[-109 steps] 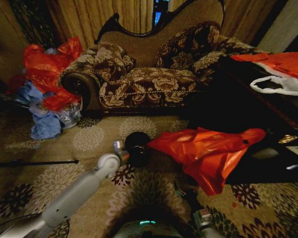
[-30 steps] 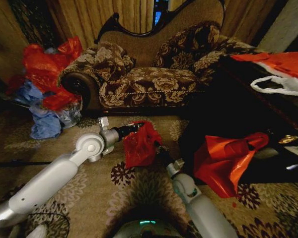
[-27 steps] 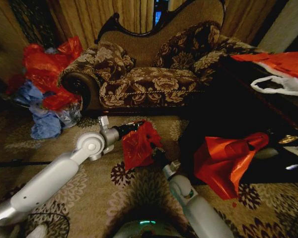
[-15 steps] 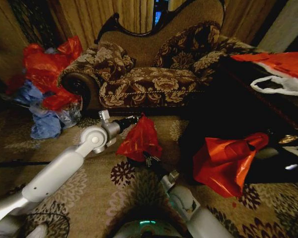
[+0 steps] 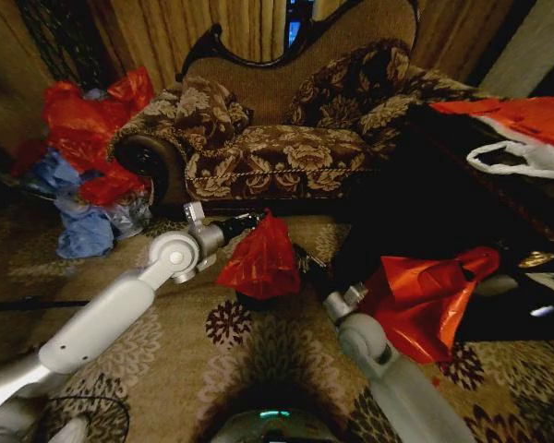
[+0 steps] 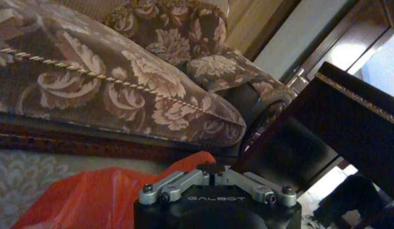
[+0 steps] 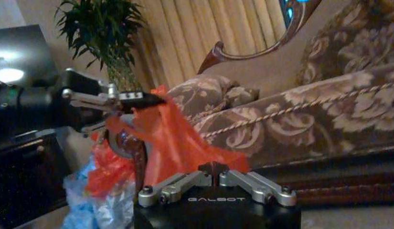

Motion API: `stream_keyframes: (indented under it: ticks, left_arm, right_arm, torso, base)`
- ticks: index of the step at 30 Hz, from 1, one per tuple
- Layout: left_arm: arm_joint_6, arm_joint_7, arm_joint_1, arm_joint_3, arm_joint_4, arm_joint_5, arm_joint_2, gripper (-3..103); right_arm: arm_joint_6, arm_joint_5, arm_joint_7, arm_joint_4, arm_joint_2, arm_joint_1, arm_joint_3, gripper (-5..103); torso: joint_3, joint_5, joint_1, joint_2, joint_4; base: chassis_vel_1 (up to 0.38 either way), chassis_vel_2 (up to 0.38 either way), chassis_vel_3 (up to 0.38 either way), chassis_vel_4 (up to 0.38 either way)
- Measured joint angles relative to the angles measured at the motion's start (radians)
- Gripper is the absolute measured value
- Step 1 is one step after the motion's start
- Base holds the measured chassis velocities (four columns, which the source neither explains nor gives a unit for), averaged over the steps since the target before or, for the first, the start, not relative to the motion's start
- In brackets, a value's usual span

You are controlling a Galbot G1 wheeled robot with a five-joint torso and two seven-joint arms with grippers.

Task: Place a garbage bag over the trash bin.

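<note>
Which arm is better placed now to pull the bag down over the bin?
Probably the left. The left gripper pinches the bag's top, shut on it, with the bag draped over the bin. The right gripper sits beside the bag, shut, its hold unclear.

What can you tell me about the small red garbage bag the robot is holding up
The garbage bag is thin, glossy, crinkled red plastic, hanging in a peaked tent shape over the patterned carpet in front of the sofa. The left gripper pinches its top corner; the right gripper is shut on a lower edge. It drapes over the trash bin, of which just a dark sliver shows beneath it.
</note>
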Motion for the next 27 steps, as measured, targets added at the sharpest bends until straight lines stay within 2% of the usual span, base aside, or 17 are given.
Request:
stream_keyframes:
  ticks: [10,15,22,27]
  left_arm:
    - [0.001,-0.002,-0.018,0.009,0.011,-0.002,-0.012,0]
    - [0.003,-0.008,-0.038,0.011,-0.016,-0.026,-0.010,0]
    - [0.015,-0.016,-0.069,0.004,-0.072,-0.074,-0.006,0]
    - [0.018,-0.009,-0.089,0.002,-0.071,-0.081,-0.012,0]
  right_arm:
    - [-0.024,0.033,0.006,0.027,-0.011,0.006,-0.023,0]
    - [-0.025,0.031,-0.002,-0.042,0.000,0.056,-0.039,0]
    - [-0.034,0.102,-0.045,-0.143,-0.030,0.125,-0.048,0]
    - [-0.036,0.126,-0.056,-0.173,-0.019,0.163,-0.109,0]
  torso:
    - [0.000,-0.0001,0.000,0.000,-0.0004]
    - [0.000,-0.0001,0.000,0.000,-0.0001]
    - [0.000,0.0000,0.000,0.000,-0.0005]
    - [0.000,-0.0002,0.000,0.000,0.0000]
  base:
    - [0.000,0.000,0.000,0.000]
    - [0.000,0.000,0.000,0.000]
    - [0.000,0.000,0.000,0.000]
    - [0.000,0.000,0.000,0.000]
